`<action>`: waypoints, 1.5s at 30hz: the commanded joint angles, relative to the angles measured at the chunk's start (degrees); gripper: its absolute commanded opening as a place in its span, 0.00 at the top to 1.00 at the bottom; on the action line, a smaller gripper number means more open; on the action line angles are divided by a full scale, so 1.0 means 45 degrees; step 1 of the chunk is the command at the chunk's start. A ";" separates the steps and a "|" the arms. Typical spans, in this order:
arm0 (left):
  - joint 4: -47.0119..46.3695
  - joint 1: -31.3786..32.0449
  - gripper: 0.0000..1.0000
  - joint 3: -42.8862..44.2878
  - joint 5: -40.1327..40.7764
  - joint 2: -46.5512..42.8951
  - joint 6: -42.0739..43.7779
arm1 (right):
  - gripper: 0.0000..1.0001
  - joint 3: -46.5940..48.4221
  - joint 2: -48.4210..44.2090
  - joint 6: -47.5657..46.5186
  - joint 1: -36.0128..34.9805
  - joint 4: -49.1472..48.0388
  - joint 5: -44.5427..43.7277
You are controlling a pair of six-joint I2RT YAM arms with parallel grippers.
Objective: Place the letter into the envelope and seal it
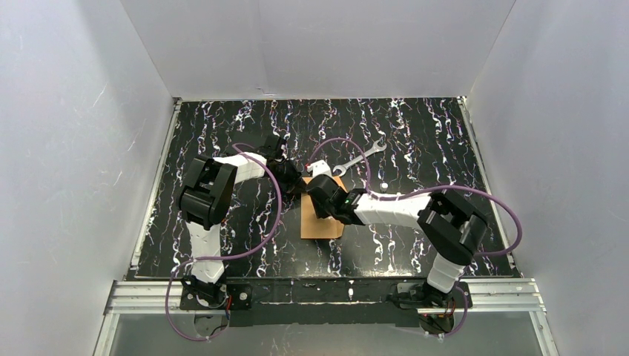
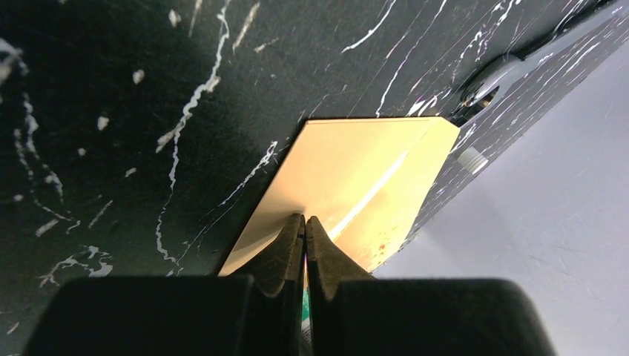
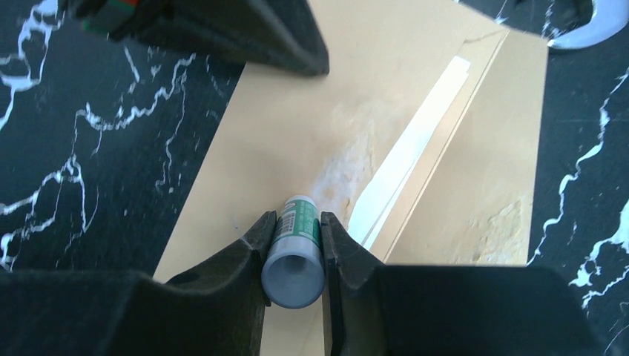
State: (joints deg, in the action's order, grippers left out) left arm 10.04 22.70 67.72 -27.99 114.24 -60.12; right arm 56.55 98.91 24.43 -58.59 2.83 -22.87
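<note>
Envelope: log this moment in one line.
left gripper: shut at envelope edge | right gripper: holds glue stick on envelope

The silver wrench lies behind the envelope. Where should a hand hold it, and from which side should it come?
Take the wrench at the middle of its straight shank, coming down from above, closing across its narrow width. It lies flat and diagonal on the table, so no side gives room underneath, and its near end sits close to the envelope.
</note>
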 commanded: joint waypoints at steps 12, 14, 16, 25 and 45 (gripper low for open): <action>0.0784 -0.0073 1.00 0.0732 0.1236 0.0979 0.1079 | 0.99 0.0262 0.0319 0.0193 -0.0281 0.2376 -0.0755; 0.0973 -0.0083 1.00 0.0980 0.1006 0.1131 0.1459 | 0.99 0.0481 0.0720 0.0395 -0.0254 0.2436 -0.1338; 0.1198 -0.0083 1.00 0.1159 0.0811 0.1303 0.1804 | 0.99 0.0536 0.0846 0.0521 -0.0108 0.2297 -0.1598; 0.1538 -0.0083 1.00 0.1297 0.0518 0.1589 0.2493 | 0.99 0.0845 0.1348 0.0728 0.0721 0.1879 -0.1851; 0.1463 -0.0083 1.00 0.0928 0.1261 0.1590 0.2017 | 0.99 0.1141 0.1161 0.1480 -0.0302 0.3237 -0.0980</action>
State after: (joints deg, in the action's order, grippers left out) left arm 11.81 22.26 74.52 -30.41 118.85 -51.62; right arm 64.10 104.99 27.42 -56.66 7.01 -29.95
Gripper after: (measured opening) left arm 0.007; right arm 0.325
